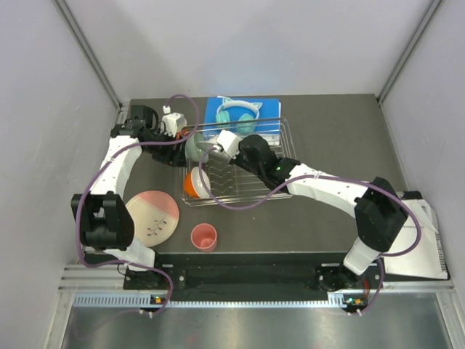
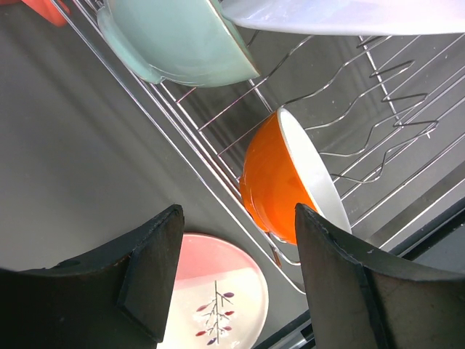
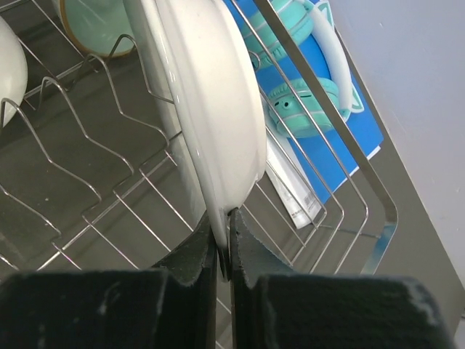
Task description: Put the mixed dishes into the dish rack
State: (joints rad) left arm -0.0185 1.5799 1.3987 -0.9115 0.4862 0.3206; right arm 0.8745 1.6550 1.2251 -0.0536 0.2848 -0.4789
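The right gripper (image 3: 224,247) has its fingers clenched on the near rim of a white plate (image 3: 211,109), which stands on edge straight ahead of them among the wires of the rack (image 3: 363,196). The step looks like seating it: keep it upright, guide its lower edge between two prongs, and let go only once the wires carry it. The left gripper (image 2: 238,218) hangs spread and empty, with the orange bowl (image 2: 269,182) lying in the rack just beyond its fingers.
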